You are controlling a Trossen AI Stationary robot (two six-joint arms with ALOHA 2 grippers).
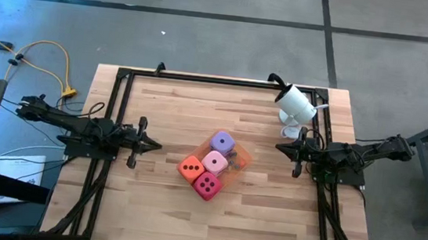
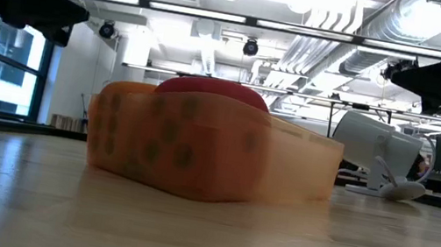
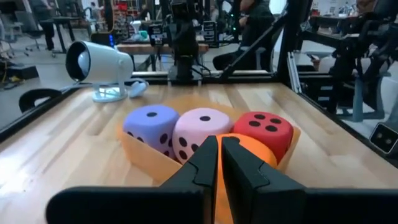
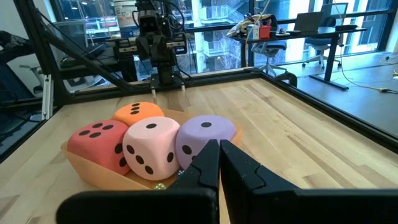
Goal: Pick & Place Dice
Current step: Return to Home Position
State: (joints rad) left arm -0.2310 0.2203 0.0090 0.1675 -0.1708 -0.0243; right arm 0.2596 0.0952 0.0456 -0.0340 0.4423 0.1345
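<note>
Several dice sit side by side in a shallow orange tray (image 1: 243, 157) at the table's middle: purple (image 1: 222, 142), light pink (image 1: 214, 163), orange (image 1: 190, 167) and magenta (image 1: 207, 185). In the low view the tray's wall (image 2: 216, 154) hides most of them, and only the magenta and orange tops show above it. My left gripper (image 1: 156, 146) is shut and held level at the table's left, pointing at the tray with a gap between them. My right gripper (image 1: 280, 147) is shut and level at the right side, also short of the tray.
A white lamp (image 1: 296, 104) on a small stand sits at the table's far right corner, close to my right arm. Black frame rails (image 1: 202, 79) run along the table's far, left and right edges. Bare wood lies between each gripper and the tray.
</note>
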